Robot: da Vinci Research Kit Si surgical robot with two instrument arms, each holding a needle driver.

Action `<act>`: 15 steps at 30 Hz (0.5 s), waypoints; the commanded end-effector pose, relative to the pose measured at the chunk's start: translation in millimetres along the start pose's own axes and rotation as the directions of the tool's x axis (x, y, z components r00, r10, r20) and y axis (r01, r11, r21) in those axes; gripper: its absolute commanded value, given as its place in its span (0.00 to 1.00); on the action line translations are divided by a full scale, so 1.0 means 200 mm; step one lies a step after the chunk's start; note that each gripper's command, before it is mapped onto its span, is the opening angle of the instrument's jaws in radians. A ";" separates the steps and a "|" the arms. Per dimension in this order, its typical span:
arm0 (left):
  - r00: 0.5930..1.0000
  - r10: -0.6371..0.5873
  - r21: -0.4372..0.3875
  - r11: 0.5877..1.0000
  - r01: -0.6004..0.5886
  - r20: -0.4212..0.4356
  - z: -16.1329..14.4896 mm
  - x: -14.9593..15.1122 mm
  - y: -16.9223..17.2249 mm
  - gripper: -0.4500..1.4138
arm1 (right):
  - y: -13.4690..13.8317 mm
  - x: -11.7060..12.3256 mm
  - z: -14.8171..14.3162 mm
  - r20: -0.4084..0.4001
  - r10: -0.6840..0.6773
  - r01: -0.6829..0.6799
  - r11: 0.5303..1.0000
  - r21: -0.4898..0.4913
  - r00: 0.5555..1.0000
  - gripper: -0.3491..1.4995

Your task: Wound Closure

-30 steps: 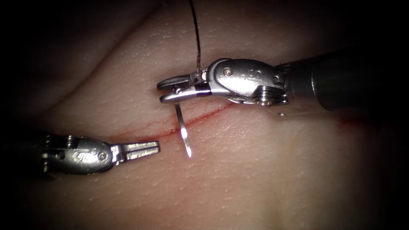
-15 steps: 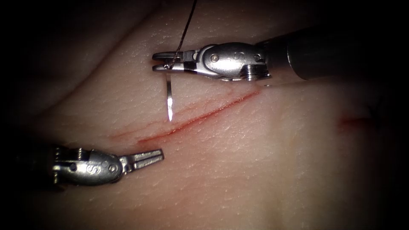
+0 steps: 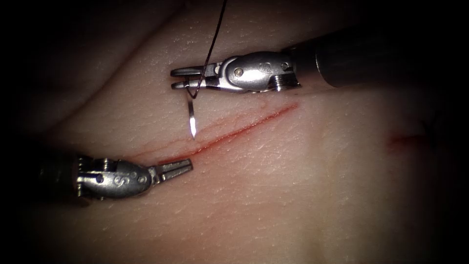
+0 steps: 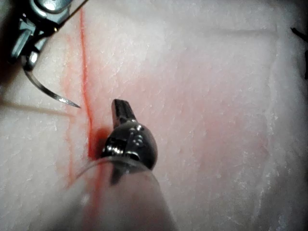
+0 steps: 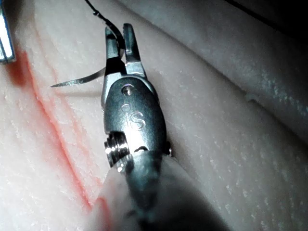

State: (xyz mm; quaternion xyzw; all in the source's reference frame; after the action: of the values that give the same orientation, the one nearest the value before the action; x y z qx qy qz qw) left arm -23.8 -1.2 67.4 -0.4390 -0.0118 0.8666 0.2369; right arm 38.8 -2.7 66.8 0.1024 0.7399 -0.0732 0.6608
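Right tool [image 3: 180,78]: clamped on the needle [image 3: 191,113] near its thread [image 3: 211,46] end.
Needle: clear of the tissue [image 3: 303,186], tip pointing to 6 o'clock (just above the cut [image 3: 229,134]).
Left tool [image 3: 177,169]: together, empty, at the cut's 8 o'clock end.

We see the tissue [image 3: 273,195], pale and finely creased, with a thin red cut [image 3: 229,134] running slantwise across it. The curved steel needle [image 3: 190,115] hangs free above the tissue on the cut's left side, point down near the cut, gripped near its thread end by the right end effector [image 3: 188,79]. The dark thread [image 3: 212,41] rises from there.
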 end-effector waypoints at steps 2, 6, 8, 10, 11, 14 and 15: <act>1.000 -0.003 -0.011 1.000 0.003 0.006 0.004 -0.004 0.005 0.00 | 0.002 -0.004 0.005 -0.012 -0.015 0.015 1.000 0.011 1.000 0.00; 1.000 -0.006 -0.027 1.000 0.007 0.021 0.004 -0.006 0.008 0.00 | 0.002 -0.005 0.009 -0.019 -0.036 0.036 0.999 0.017 0.999 0.00; 1.000 -0.005 -0.032 0.999 0.006 0.024 0.005 -0.006 0.009 0.00 | 0.001 -0.006 0.012 -0.022 -0.047 0.048 0.998 0.028 0.999 0.00; 1.000 -0.010 -0.035 0.999 0.011 0.029 0.005 -0.007 0.009 0.00 | 0.000 -0.007 0.014 -0.015 -0.069 0.069 0.997 0.038 0.998 0.00; 0.999 -0.009 -0.037 0.999 0.010 0.032 0.005 -0.007 0.009 0.00 | -0.001 -0.007 0.016 -0.012 -0.077 0.077 0.996 0.040 0.997 0.00; 0.999 -0.007 -0.040 0.999 0.008 0.039 0.006 -0.007 0.008 0.00 | -0.003 -0.009 0.017 -0.011 -0.093 0.094 0.995 0.042 0.996 0.00; 0.999 -0.006 -0.040 0.999 0.008 0.039 0.006 -0.008 0.008 0.00 | -0.003 -0.009 0.018 -0.011 -0.107 0.107 0.993 0.043 0.994 0.00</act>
State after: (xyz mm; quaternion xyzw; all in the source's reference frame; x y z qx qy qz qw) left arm -24.0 -2.3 68.5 -0.4264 -0.0342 0.8739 0.2308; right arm 41.5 -4.1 67.9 0.0759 0.7450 -0.1233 0.6512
